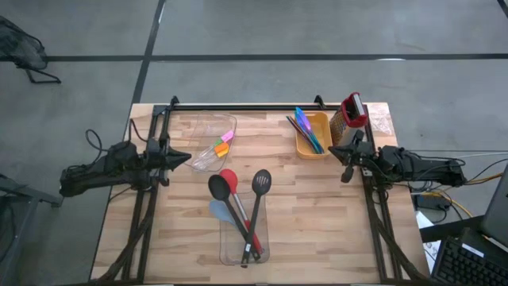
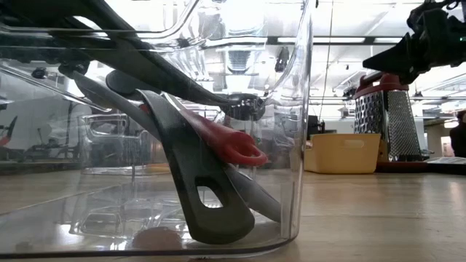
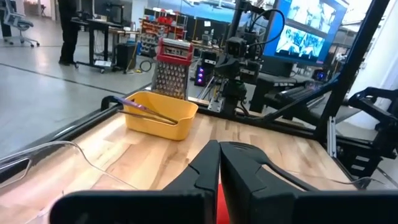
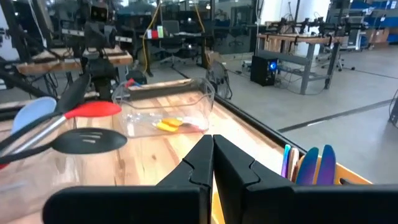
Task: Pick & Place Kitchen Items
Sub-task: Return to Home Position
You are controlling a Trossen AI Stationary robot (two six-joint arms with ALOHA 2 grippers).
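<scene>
Red, black and light-blue long-handled spoons (image 1: 228,179) and a black slotted turner (image 1: 261,181) lean in a clear plastic bin (image 1: 264,238), lower centre. Left gripper (image 1: 187,157) and right gripper (image 1: 333,150) hover mid-left and mid-right, fingers pressed together.

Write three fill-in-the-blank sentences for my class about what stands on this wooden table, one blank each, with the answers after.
1. The thin blue and purple sticks stand in the ___ plastic bin.
2. The metal box grater has a ___ top.
3. The clear plastic bin lowest in the high view holds ___ long-handled utensils.
Missing words: yellow; red; four.
</scene>
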